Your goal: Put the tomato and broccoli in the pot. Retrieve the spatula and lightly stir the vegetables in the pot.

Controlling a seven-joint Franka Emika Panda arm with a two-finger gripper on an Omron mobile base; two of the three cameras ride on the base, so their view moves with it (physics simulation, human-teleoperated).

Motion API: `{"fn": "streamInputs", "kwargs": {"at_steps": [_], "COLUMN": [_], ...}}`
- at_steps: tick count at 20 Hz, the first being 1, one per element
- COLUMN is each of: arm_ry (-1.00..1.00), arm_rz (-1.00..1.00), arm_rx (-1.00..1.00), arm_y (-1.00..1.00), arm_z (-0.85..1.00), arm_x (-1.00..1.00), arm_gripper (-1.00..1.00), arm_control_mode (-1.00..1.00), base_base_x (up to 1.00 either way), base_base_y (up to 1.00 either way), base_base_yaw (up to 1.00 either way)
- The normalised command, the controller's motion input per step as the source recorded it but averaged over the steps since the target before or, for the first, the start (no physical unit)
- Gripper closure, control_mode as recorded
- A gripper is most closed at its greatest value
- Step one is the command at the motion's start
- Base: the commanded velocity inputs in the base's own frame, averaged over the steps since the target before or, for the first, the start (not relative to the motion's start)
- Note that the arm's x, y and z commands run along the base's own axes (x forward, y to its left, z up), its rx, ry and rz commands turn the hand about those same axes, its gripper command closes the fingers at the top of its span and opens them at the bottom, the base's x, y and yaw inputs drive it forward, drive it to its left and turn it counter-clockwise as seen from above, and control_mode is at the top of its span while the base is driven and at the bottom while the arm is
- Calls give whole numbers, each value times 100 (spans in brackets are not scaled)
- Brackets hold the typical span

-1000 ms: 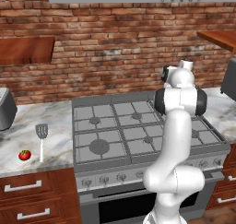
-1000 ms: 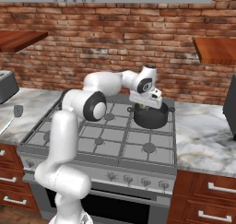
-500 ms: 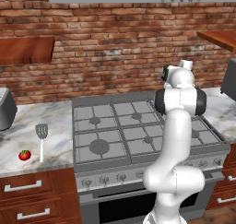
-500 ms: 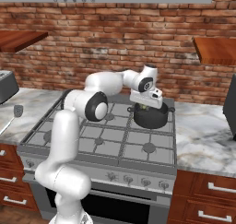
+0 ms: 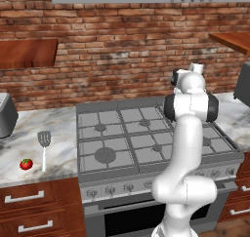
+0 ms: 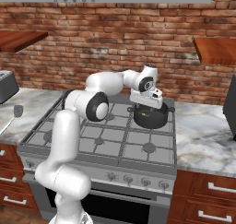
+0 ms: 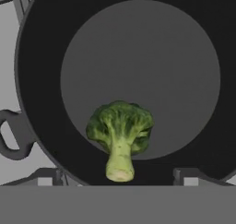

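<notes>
Dark green broccoli (image 7: 120,134) hung right in the middle of the hand view, stalk toward the camera, with the black pot (image 7: 41,80) open beneath it. Nothing pinched it: the two finger tips (image 7: 183,174) stood spread well apart on either side of the stalk, clear of it. Whether the floret had reached the pot's grey floor or was in the air could not be told.

Over on the right base view, the gripper (image 6: 146,100) pointed down just above the pot (image 6: 151,117), which sat on the far right burner of the stove (image 6: 92,140), with a speck of green showing at the rim. The white arm (image 6: 99,87) reached out across the grates to get there.

On the left base view, the arm (image 5: 188,133) stood in front of that burner. The tomato (image 5: 26,164) lay on the marble counter (image 5: 19,138) left of the stove, near the front edge. The spatula (image 5: 44,147) lay just beside it, to its right, slotted head toward the brick wall, pale handle toward the near edge, not touching the tomato. Both sat well apart from the pot.
</notes>
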Motion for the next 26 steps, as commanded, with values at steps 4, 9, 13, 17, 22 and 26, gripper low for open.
{"fn": "streamInputs", "kwargs": {"at_steps": [4,9,13,17,22,26], "arm_ry": [0,-4,-5,0,0,-1], "arm_rz": [0,1,8,22,30,34], "arm_rx": [0,0,-2,-9,-13,-10], "arm_y": [7,36,83,100,100,100], "arm_z": [8,35,35,19,3,0], "arm_x": [-2,-37,-39,-40,-33,-16], "arm_gripper": [-100,-100,-100,-100,-100,-100], "arm_control_mode": [-100,-100,-100,-100,-100,-100], "base_base_x": [0,0,0,0,0,0], "base_base_y": [0,0,0,0,0,0], "base_base_yaw": [0,0,0,0,0,0]}}
